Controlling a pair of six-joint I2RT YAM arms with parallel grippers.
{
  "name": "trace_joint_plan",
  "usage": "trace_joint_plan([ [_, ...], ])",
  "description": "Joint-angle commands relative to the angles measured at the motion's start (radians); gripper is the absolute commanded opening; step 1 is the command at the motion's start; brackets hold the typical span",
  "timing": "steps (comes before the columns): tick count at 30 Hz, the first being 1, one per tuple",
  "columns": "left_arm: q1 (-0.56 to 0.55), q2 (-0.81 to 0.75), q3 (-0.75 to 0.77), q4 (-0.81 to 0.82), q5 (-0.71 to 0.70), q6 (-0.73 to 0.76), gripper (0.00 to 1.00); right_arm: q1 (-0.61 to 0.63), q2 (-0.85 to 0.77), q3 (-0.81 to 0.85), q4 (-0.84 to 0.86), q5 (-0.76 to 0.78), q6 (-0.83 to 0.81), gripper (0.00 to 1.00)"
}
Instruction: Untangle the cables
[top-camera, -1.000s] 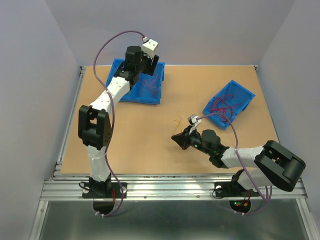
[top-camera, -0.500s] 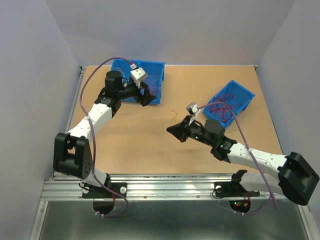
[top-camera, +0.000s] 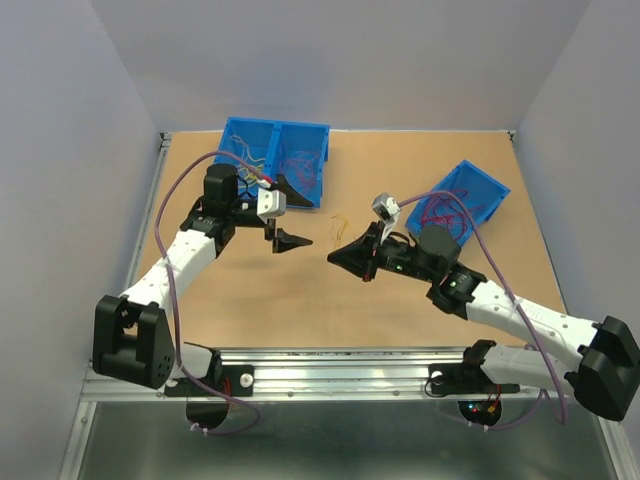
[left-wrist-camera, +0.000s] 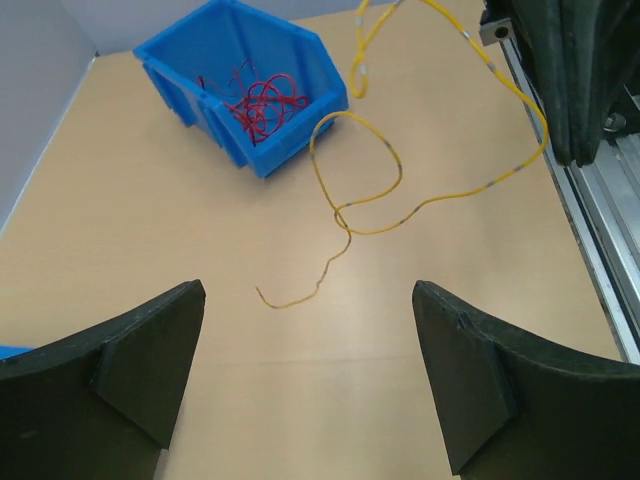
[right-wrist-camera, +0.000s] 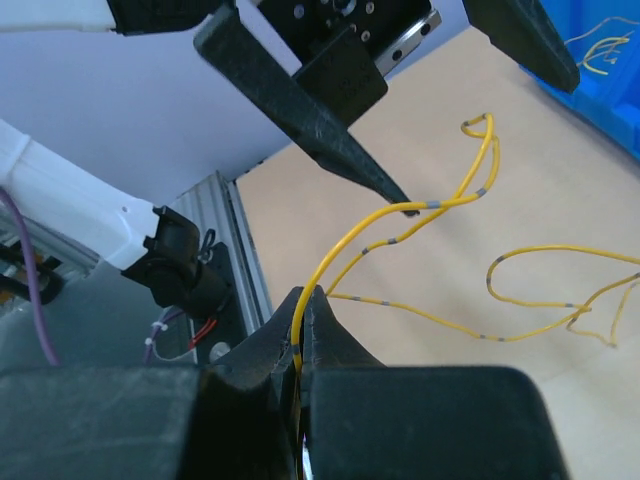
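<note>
A thin yellow cable (top-camera: 342, 222) hangs in loops in the air between the two grippers. It shows in the left wrist view (left-wrist-camera: 372, 203) and in the right wrist view (right-wrist-camera: 400, 214). My right gripper (top-camera: 338, 257) is shut on one end of it (right-wrist-camera: 307, 303) and holds that end up off the table. My left gripper (top-camera: 287, 213) is open and empty, facing the right gripper, with the cable's free end just beyond its fingertips (left-wrist-camera: 190, 300). Red and magenta cables (left-wrist-camera: 262, 100) lie in the blue bin (top-camera: 478, 186) at the right.
A blue double bin (top-camera: 238, 135) stands at the back left with thin wires inside. The left gripper's fingers (right-wrist-camera: 300, 100) hang close above the held cable in the right wrist view. The metal rail (top-camera: 330, 360) runs along the near edge.
My left arm has swung from the back bin down toward the table's middle, gripper open. My right gripper has risen, carrying the yellow cable.
</note>
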Motion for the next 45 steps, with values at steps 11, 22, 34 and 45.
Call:
trace_joint_plan([
  [11, -0.123, -0.050, -0.048, -0.080, -0.040, 0.232, 0.97, 0.013, 0.046, 0.118, 0.120, -0.109, 0.107, 0.01],
  [22, -0.154, -0.044, -0.055, -0.034, -0.069, 0.171, 0.96, 0.013, 0.129, 0.189, 0.190, -0.143, 0.130, 0.01],
  [34, -0.155, -0.039, -0.050, -0.003, -0.080, 0.122, 0.49, 0.015, 0.181, 0.223, 0.232, -0.144, 0.150, 0.01],
  [45, -0.155, -0.033, -0.044, 0.067, -0.145, 0.007, 0.00, 0.016, 0.105, 0.134, 0.232, -0.043, 0.113, 0.25],
])
